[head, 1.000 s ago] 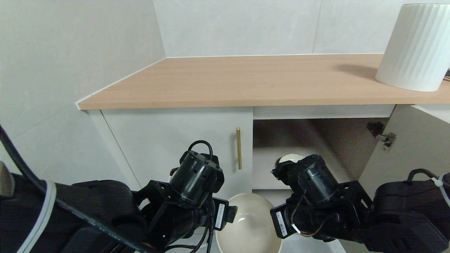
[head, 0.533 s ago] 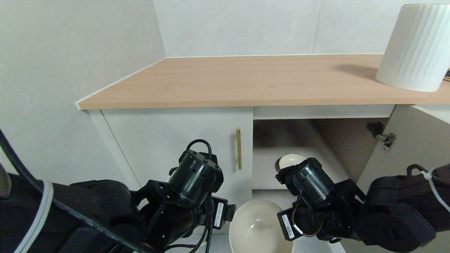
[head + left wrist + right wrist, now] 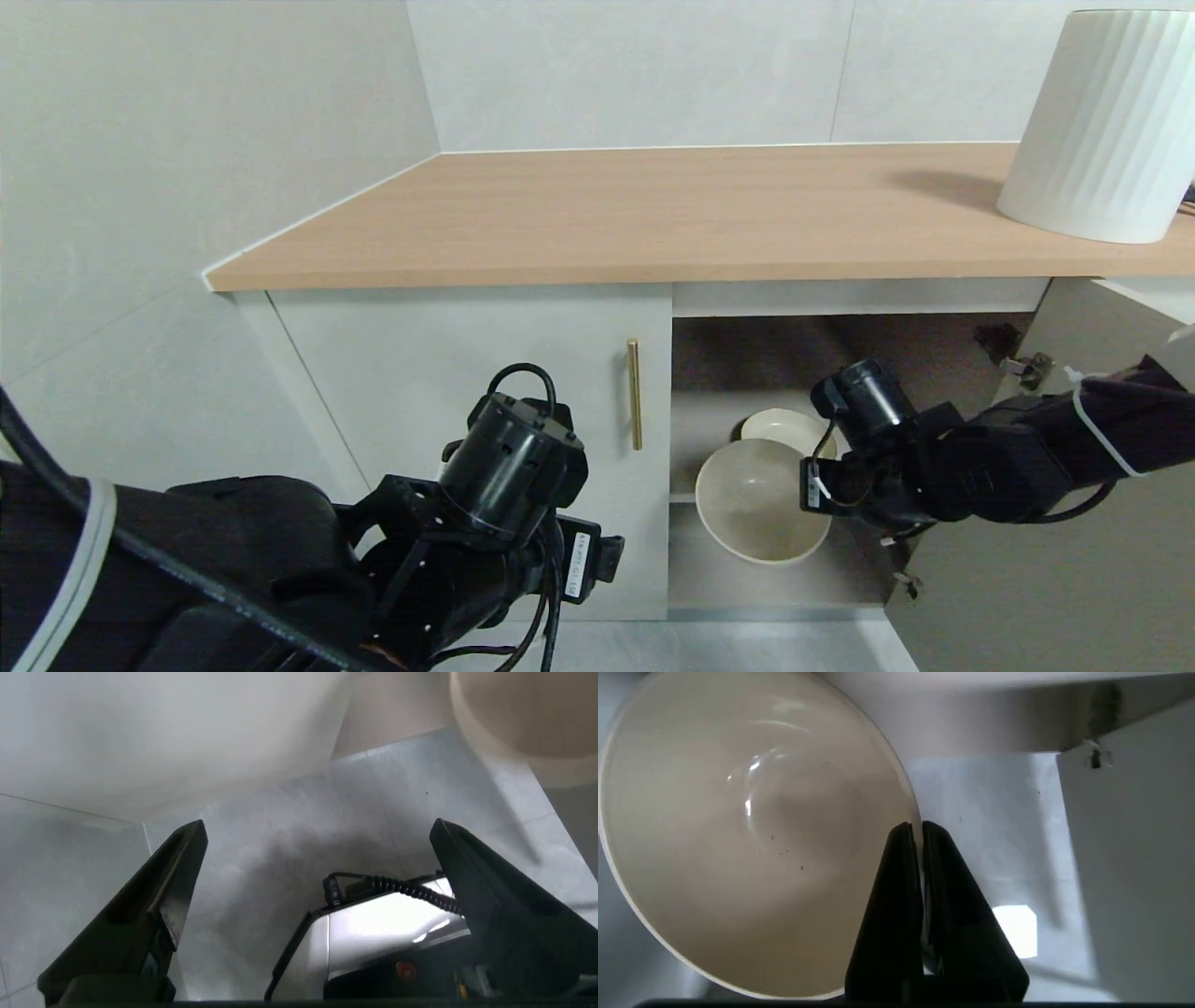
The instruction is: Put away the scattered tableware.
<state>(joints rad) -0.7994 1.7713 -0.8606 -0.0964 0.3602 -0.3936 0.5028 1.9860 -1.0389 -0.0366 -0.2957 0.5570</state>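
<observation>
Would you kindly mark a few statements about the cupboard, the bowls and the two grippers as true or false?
1. The right gripper is shut on the rim of the large bowl. True.
2. The left gripper holds a plate. False: it is open and empty.
3. The cupboard's right-hand door stands open. True.
4. The smaller dish sits on the countertop. False: it sits on the cupboard shelf, behind the large bowl.
</observation>
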